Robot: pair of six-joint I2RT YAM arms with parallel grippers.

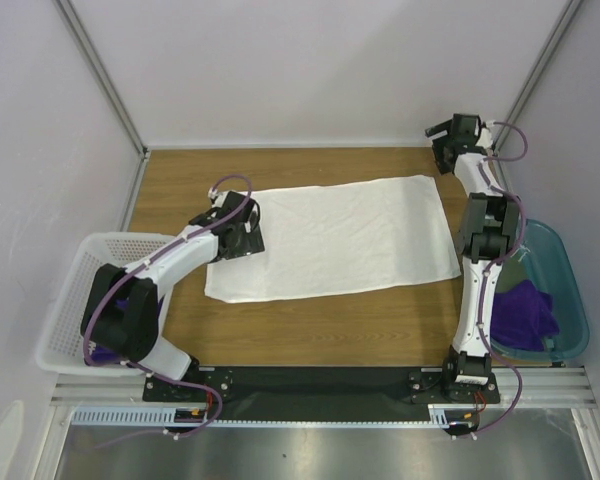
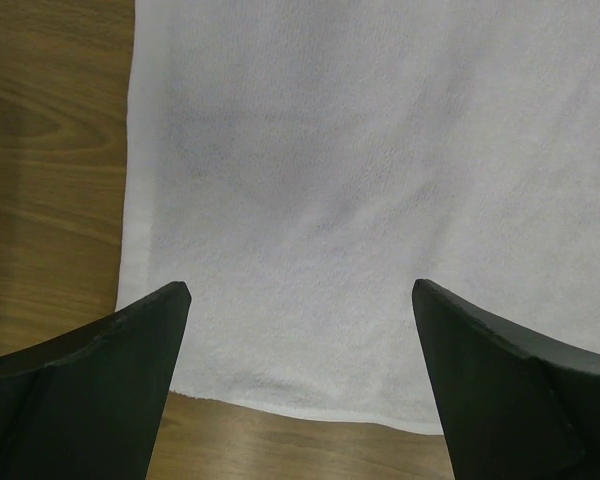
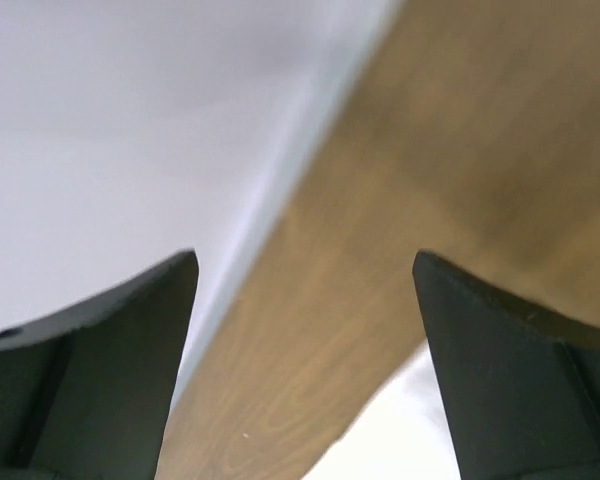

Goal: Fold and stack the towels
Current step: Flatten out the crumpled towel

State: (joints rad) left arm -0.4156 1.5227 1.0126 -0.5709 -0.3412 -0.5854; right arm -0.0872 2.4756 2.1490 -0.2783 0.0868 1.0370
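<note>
Wooden bench (image 1: pixel 310 335) with plain white walls round it, and the big white towel (image 1: pixel 330 235) was lying spread flat in the middle, pretty smooth, long side running left to right. The purple towels (image 1: pixel 525 312) were bunched in the teal bin (image 1: pixel 572 270) off the right edge. A bit of purple cloth (image 1: pixel 107 352) showed in the white basket (image 1: pixel 65 265) on the left, mostly hidden.

Our left gripper (image 2: pixel 300 285) hung over the towel's left edge, up toward the far-left corner. Its jaws were spread wide with nothing between them, and its wrist view had a corner of the cloth right below the gap. Our right gripper (image 3: pixel 305 258) was up by the back wall, just beyond the far-right corner. It was also wide open and empty, with only a sliver of white at the bottom of its view.

We read it as lining up for the first fold, with nothing folded yet. Our two cents: the right side looked aimed at bare wood, so it needed to come back over its corner before dropping. Flat cloth on wood is hard to catch, so we'd go low, pinch right at the corners and close fully before lifting. Then raise both together, keep the far edge taut and lay it on the near edge so the hems match.
</note>
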